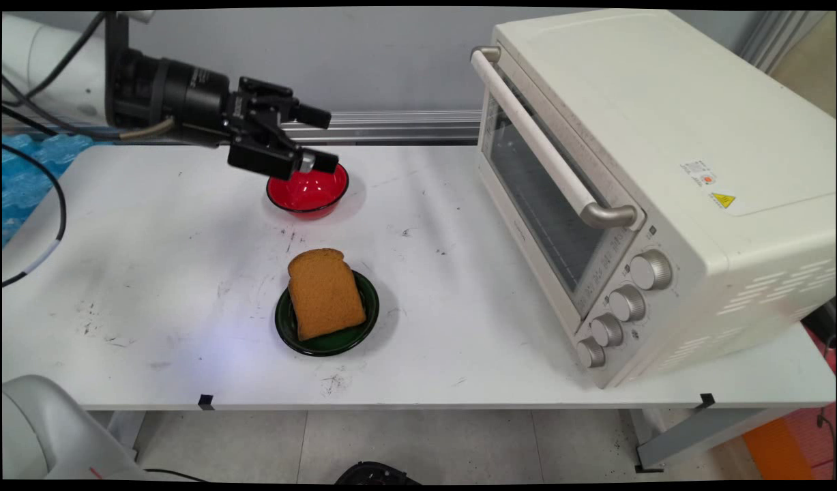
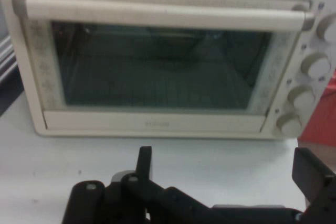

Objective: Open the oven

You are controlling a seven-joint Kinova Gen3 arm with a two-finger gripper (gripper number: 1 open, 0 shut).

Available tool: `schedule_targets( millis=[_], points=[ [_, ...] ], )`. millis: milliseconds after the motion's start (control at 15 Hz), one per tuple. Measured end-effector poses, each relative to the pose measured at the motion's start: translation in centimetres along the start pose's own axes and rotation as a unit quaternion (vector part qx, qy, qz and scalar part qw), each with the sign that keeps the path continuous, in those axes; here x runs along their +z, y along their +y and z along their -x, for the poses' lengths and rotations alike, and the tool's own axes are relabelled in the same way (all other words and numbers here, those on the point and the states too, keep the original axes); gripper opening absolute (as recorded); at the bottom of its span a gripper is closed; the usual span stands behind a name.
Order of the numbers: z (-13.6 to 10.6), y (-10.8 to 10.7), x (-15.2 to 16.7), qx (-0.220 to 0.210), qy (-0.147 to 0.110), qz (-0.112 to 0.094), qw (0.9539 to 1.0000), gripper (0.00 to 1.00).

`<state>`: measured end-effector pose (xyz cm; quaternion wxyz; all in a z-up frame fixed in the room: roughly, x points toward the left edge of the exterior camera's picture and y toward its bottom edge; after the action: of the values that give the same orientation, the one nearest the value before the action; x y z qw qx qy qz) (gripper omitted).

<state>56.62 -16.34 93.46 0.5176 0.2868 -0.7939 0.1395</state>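
Bread slice (image 1: 325,293) on green plate (image 1: 336,344), set back from the near edge of the table (image 1: 152,273), well off to the side of the hand, untouched.

Gripper (image 1: 326,140) is held level and points at the toaster oven (image 1: 664,170). Jaws are spread wide with nothing between them, so it's released and empty. Hand view agrees: gripper (image 2: 227,158) has its fingers (image 2: 144,156) far apart, with only bare table between them.

Closest thing to the hand is the red bowl (image 1: 309,191), empty. It sits under the lower finger in the main view. I can't tell whether they touch; it looks like the hand is above the bowl.

Straight ahead of the hand is the oven front (image 2: 157,61), apart from it. Its door is closed and the handle (image 2: 163,17) runs across the top of the door. Knobs (image 1: 650,269) sit in a column at the door's near side. No contact with the oven.
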Motion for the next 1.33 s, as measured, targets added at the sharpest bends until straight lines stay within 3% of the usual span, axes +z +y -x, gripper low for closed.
schedule_targets(
  millis=[867,1333],
  points=[
    [-6.5,-0.8,3.7,-0.001,0.034,-0.011,0.9994,1.0],
    [-9.4,-1.7,6.8,-0.009,0.035,-0.017,0.9992,1.0]
  ],
)
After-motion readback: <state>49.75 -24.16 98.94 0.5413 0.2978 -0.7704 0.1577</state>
